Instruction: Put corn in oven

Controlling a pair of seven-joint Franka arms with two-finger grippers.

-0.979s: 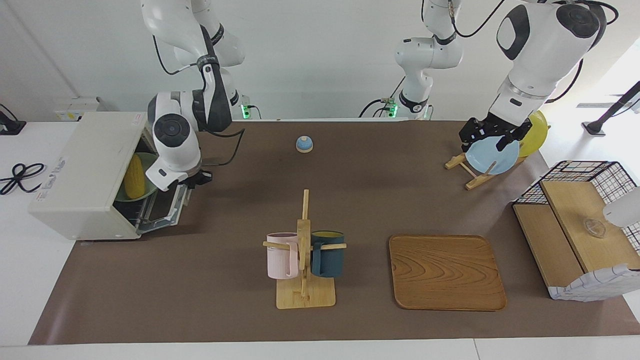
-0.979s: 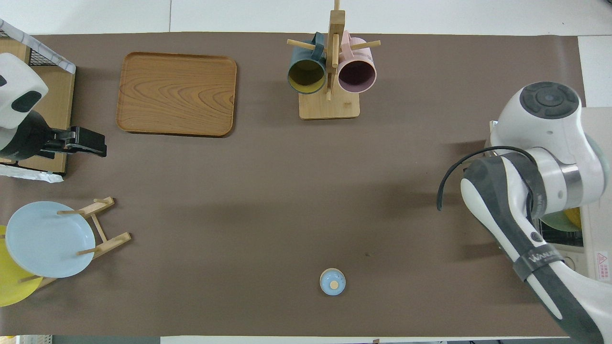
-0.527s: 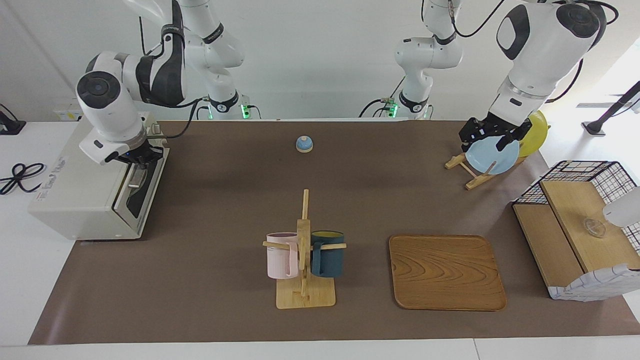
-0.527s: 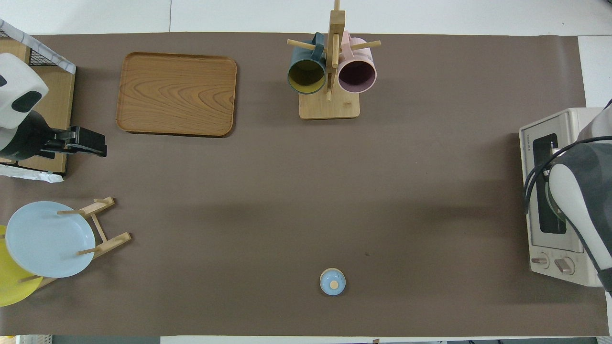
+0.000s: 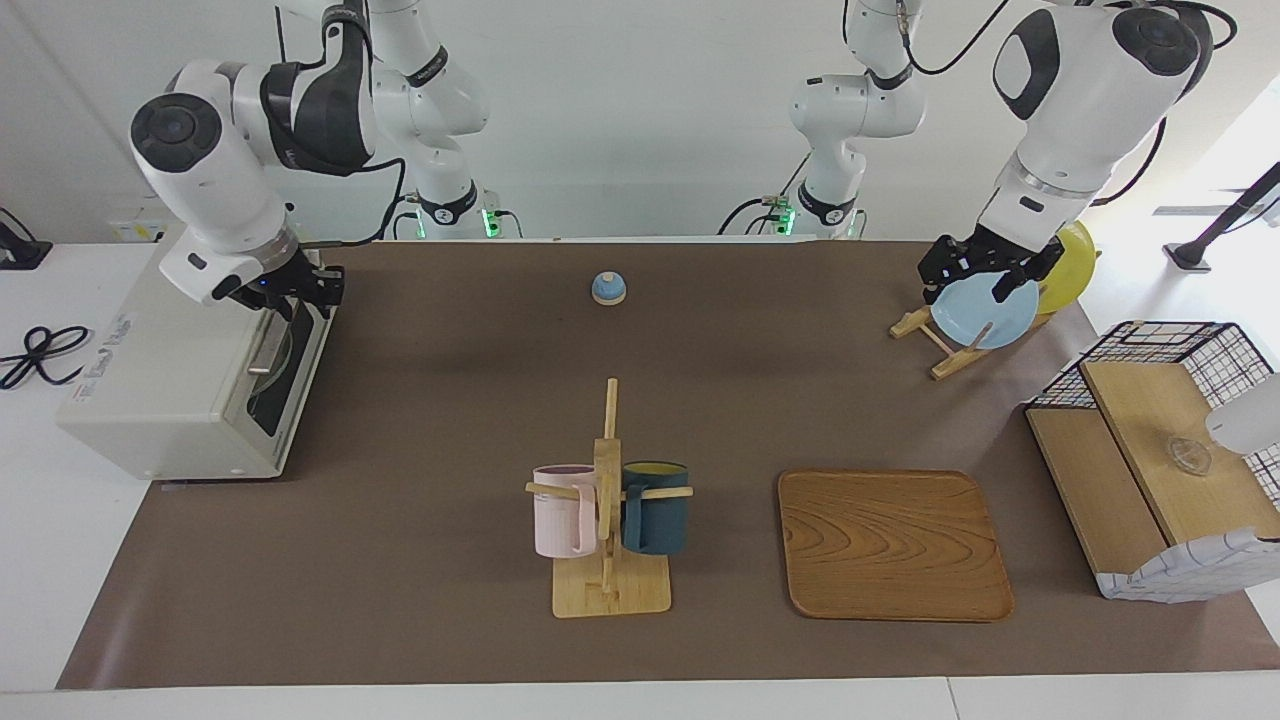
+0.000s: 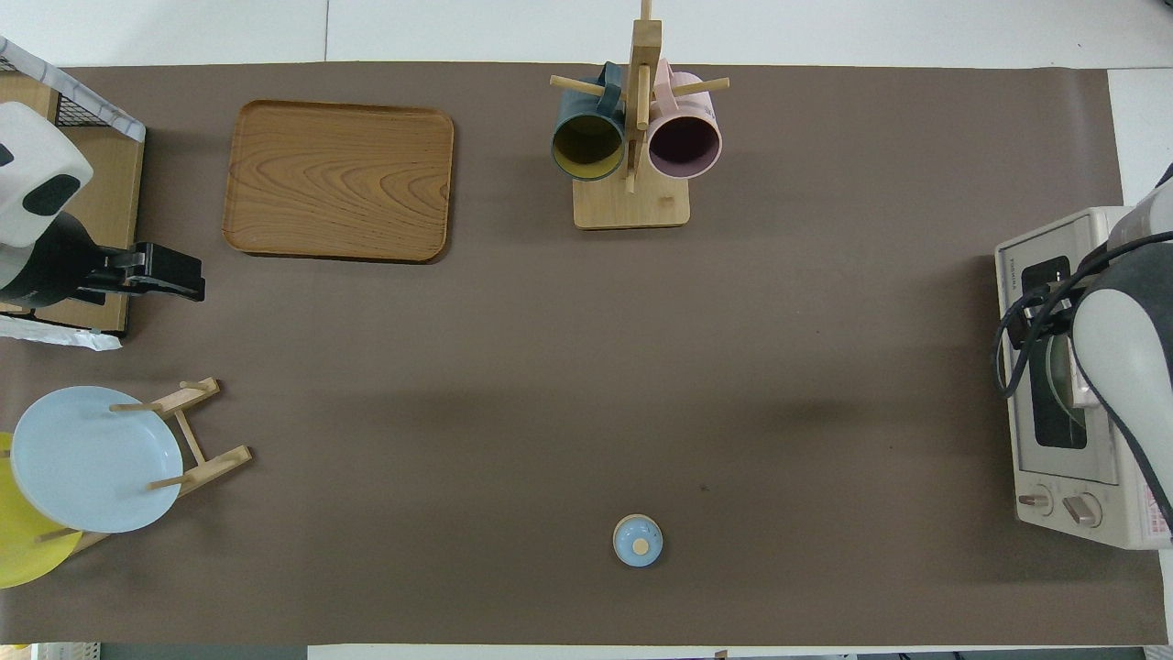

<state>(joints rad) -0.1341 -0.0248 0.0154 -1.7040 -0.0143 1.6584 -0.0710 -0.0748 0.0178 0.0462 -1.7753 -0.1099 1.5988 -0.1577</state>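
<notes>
The cream-white oven (image 5: 170, 370) stands at the right arm's end of the table, and its dark glass door (image 5: 287, 372) is closed. It also shows in the overhead view (image 6: 1068, 500). The corn is hidden from both views. My right gripper (image 5: 300, 295) hangs just above the top edge of the door and its bar handle, and it shows in the overhead view (image 6: 1031, 316) over the door. My left gripper (image 5: 972, 290) waits, open and empty, over the plate rack at the left arm's end; in the overhead view (image 6: 188, 284) it shows beside the shelf.
A mug rack (image 5: 608, 500) with a pink and a dark blue mug stands mid-table. A wooden tray (image 5: 893, 545) lies beside it. A blue plate (image 5: 985, 312) and a yellow plate (image 5: 1072, 262) sit in a wooden rack. A wire-framed wooden shelf (image 5: 1160, 460) and a small blue knob-topped lid (image 5: 608, 288) are also there.
The oven door was open with the corn on a green plate inside. My right gripper swung the door shut and has now risen slightly off it. The left arm has not moved.
</notes>
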